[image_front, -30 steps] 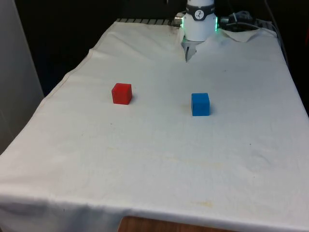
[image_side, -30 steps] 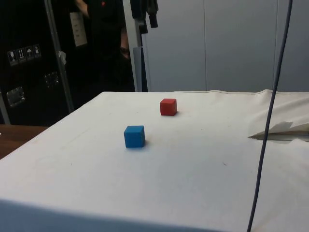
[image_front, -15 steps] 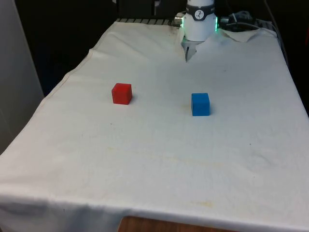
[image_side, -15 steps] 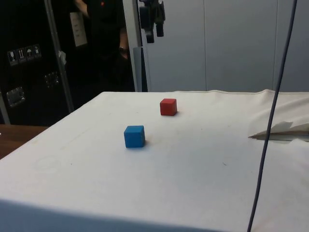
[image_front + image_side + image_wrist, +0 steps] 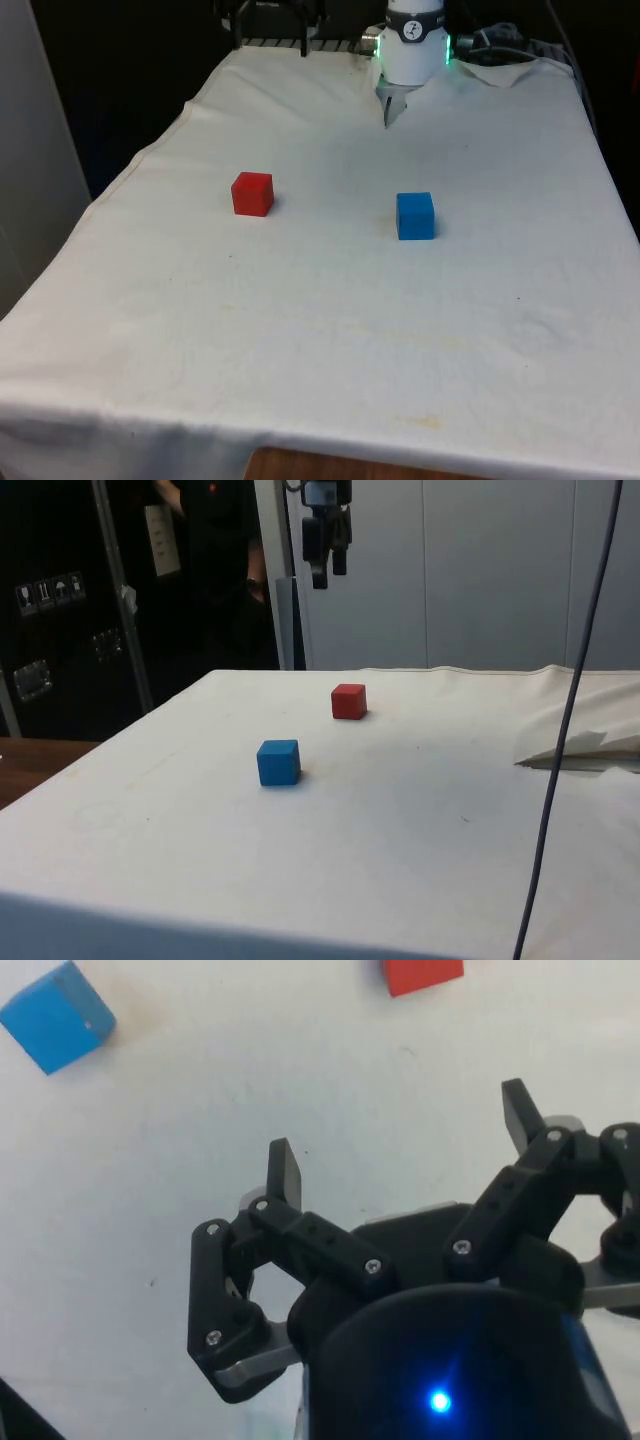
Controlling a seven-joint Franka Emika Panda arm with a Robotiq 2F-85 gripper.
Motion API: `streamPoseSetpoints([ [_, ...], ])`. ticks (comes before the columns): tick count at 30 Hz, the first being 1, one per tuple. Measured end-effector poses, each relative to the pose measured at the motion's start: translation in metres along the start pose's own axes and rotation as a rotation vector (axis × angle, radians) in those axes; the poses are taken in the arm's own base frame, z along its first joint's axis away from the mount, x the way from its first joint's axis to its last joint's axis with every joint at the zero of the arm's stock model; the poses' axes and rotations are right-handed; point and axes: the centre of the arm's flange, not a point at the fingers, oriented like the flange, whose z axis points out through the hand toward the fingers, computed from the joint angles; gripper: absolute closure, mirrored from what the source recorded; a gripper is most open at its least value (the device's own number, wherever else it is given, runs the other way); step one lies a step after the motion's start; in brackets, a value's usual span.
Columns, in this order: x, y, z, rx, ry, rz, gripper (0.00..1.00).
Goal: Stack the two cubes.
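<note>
A red cube (image 5: 252, 193) rests on the white cloth towards the front view's left, and a blue cube (image 5: 415, 215) sits apart from it towards the front view's right. In the side view the blue cube (image 5: 278, 762) is nearer and the red cube (image 5: 349, 701) farther back. My gripper (image 5: 270, 32) hangs high over the table's far edge, well above and behind the red cube, with nothing in it. The side view has the gripper (image 5: 329, 568) in the air above the red cube's end of the table. From the wrist, the gripper (image 5: 400, 1145) is open, with the blue cube (image 5: 58, 1015) and red cube (image 5: 423, 973) far below.
The robot's white base (image 5: 413, 50) stands at the far end of the table. A rumpled fold of cloth (image 5: 585, 750) and a hanging cable (image 5: 560, 730) lie at the side view's right. A person in dark clothes (image 5: 215, 550) stands behind the table.
The gripper has come down and moved into plain sight in both fixed views, over the table's far end. Neither cube has moved.
</note>
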Motion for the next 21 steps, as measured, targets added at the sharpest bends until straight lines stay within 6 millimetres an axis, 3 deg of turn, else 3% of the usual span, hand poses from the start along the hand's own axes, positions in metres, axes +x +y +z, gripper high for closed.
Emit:
streamPoseSetpoints([
  [8,0.000,-0.003,0.013,0.000,0.015,0.002,0.00],
  [21,-0.013,0.019,0.057,-0.007,0.049,0.019,0.00],
])
